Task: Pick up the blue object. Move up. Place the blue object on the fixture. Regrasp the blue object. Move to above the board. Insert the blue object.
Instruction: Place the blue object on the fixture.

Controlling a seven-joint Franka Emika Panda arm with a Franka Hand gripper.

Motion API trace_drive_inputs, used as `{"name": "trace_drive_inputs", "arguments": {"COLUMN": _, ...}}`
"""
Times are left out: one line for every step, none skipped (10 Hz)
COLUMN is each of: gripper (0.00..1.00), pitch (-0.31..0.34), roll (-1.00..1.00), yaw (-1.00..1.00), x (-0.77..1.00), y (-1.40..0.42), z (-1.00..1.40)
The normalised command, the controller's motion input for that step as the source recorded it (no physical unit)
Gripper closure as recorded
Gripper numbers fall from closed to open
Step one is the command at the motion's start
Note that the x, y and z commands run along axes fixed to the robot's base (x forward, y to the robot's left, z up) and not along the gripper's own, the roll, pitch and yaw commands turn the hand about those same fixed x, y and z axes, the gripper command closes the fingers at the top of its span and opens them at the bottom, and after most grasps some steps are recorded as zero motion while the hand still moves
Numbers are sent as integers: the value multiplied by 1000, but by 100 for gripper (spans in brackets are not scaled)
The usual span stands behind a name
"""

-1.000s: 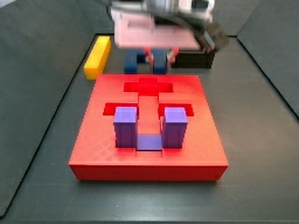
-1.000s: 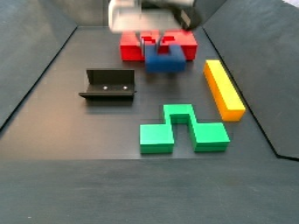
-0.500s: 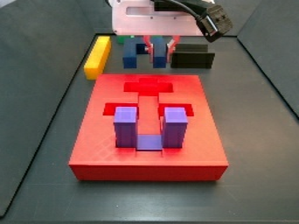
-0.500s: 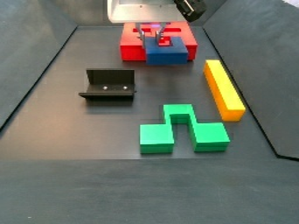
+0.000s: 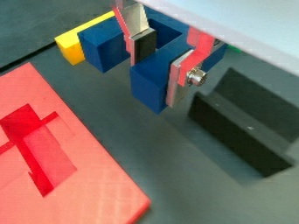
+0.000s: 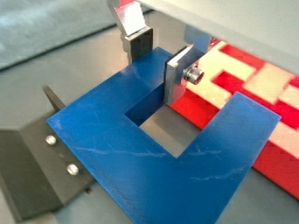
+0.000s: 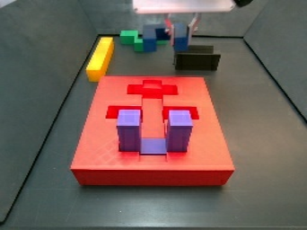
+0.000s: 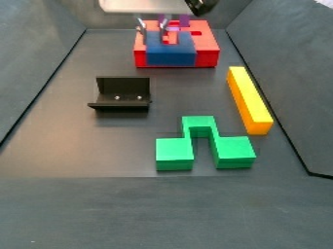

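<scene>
The blue object (image 5: pixel 149 86), a deep-blue U-shaped block, hangs above the floor with my gripper (image 5: pixel 162 61) shut on it, one finger in its notch and the other outside. In a side view the blue object (image 7: pixel 181 39) hangs above and left of the black fixture (image 7: pixel 198 60). In a wrist view its two prongs (image 6: pixel 163 162) fill the frame, with the fixture (image 6: pixel 33 168) to one side and the red board (image 6: pixel 251 79) to the other. The board (image 7: pixel 153 135) carries a purple U-shaped block (image 7: pixel 153 131) in a recess. From the opposite side, gripper (image 8: pixel 166 31) and blue object (image 8: pixel 160 44) show in front of the board (image 8: pixel 196 56).
A yellow bar (image 7: pixel 100 56) lies left of the board's far end; it also shows as the yellow bar (image 8: pixel 248 97). A green notched block (image 8: pixel 202 143) lies on the floor near the fixture (image 8: pixel 121 94). Dark walls enclose the floor.
The gripper has risen with the blue object, lifting it off the floor. Nothing else has moved.
</scene>
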Motion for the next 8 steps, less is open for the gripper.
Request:
{"name": "trace_drive_inputs", "arguments": {"gripper": 100, "pitch": 503, "roll": -60, "yaw": 0, "x": 514, "y": 154, "z": 343}}
{"name": "trace_drive_inputs", "arguments": {"gripper": 100, "pitch": 597, "roll": -229, "yaw": 0, "x": 574, "y": 303, "z": 406}}
{"name": "trace_drive_inputs", "arguments": {"gripper": 100, "pitch": 517, "roll": -449, "yaw": 0, "x": 563, "y": 320, "z": 389}}
{"name": "trace_drive_inputs", "arguments": {"gripper": 100, "pitch": 474, "roll": -574, "yaw": 0, "x": 531, "y": 274, "z": 357}}
{"name": "trace_drive_inputs", "arguments": {"gripper": 100, "pitch": 423, "roll": -606, "yaw": 0, "x": 489, "y": 220, "z": 294}}
{"name": "trace_drive_inputs", "arguments": {"gripper": 100, "pitch": 363, "roll": -694, "yaw": 0, "x": 520, "y": 206, "z": 211}}
{"name": "trace_drive_inputs", "arguments": {"gripper": 100, "pitch": 171, "roll": -711, "yaw": 0, "x": 486, "y": 169, "z": 163}}
{"name": "trace_drive_inputs", "arguments": {"gripper": 100, "pitch": 0, "roll": -706, "yaw": -83, "x": 571, "y": 171, "z": 86}}
